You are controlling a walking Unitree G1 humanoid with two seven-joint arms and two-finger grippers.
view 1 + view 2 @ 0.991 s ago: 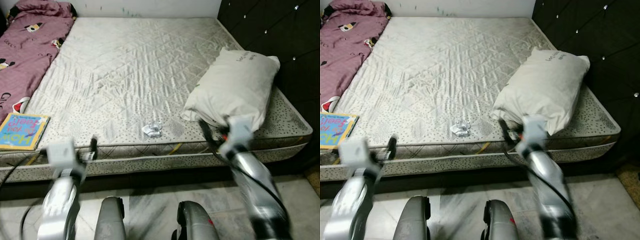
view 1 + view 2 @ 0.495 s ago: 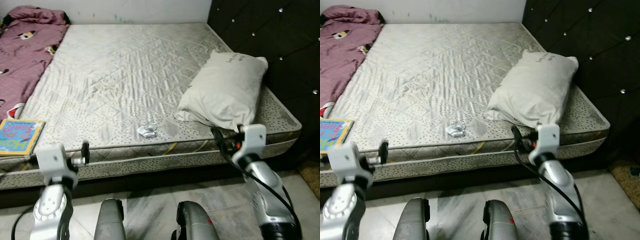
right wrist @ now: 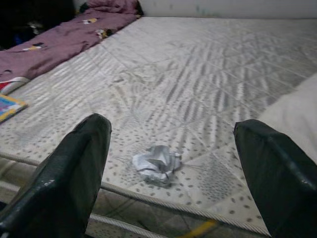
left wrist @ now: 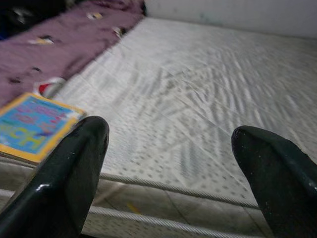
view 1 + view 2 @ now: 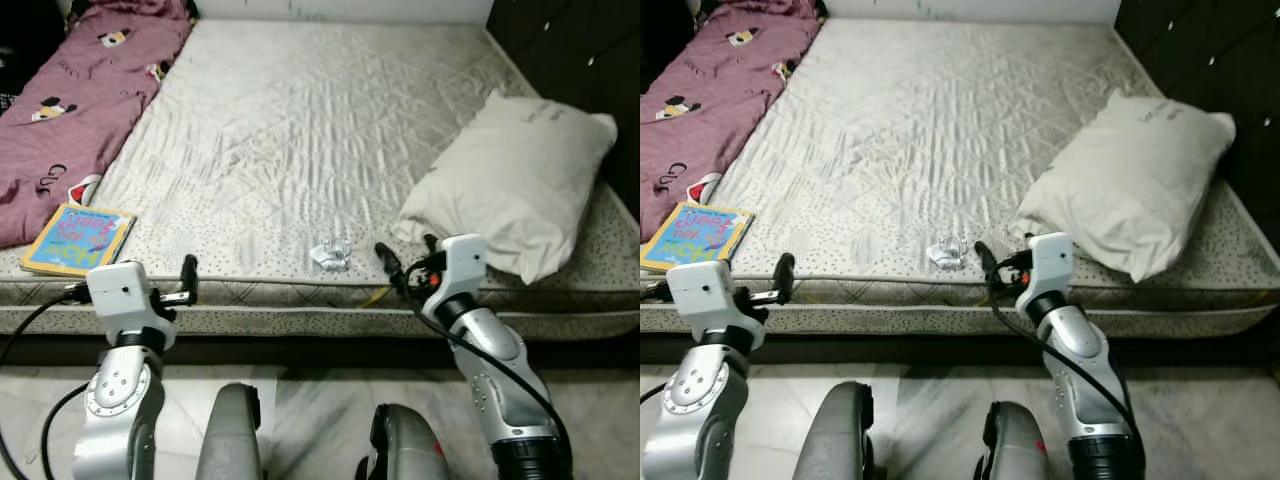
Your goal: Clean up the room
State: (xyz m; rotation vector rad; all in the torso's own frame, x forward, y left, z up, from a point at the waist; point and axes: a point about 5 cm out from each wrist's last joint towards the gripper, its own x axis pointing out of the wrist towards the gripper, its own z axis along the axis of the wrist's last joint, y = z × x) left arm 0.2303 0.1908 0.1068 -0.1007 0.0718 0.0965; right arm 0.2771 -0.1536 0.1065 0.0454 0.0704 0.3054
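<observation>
**White paper scrap lined up for pickup**

Crumpled paper (image 3: 157, 165) lies near the mattress (image 5: 330, 120) front edge, at 12 o'clock between the right gripper (image 3: 171, 163)'s wide-spread fingers — apparently the approach step; next, reach and close. Left gripper (image 4: 173, 163) gapes, idle. Pillow lettering — unreadable.

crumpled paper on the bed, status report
Right hand open, lined up on the crumpled paper near mattress edge. Left hand open, empty, near the book. Nothing in the way.
</observation>
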